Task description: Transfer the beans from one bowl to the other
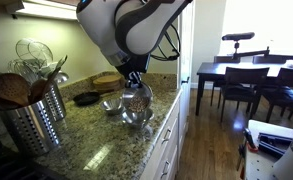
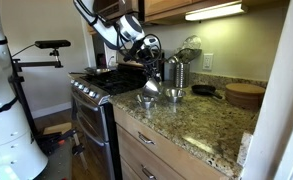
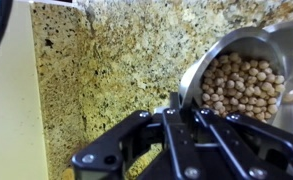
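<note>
My gripper (image 3: pixel 176 108) is shut on the rim of a steel bowl (image 3: pixel 236 45) full of pale beans (image 3: pixel 236 85). It holds the bowl tilted above the granite counter (image 3: pixel 106 60). In both exterior views the held bowl (image 1: pixel 136 98) (image 2: pixel 152 86) hangs just over another steel bowl (image 1: pixel 137 116) (image 2: pixel 146 99) standing on the counter. The edge of that lower bowl (image 3: pixel 291 105) shows at the right of the wrist view. The beans lie against the lowered rim. I cannot tell whether any are falling.
A further steel bowl (image 1: pixel 113 103) (image 2: pixel 173 95) stands beside them. A steel utensil holder (image 1: pixel 36 122) with wooden spoons, a black pan (image 1: pixel 86 98) and a wooden board (image 1: pixel 108 78) are on the counter. A stove (image 2: pixel 94 88) adjoins it. The counter edge (image 1: pixel 166 120) is close.
</note>
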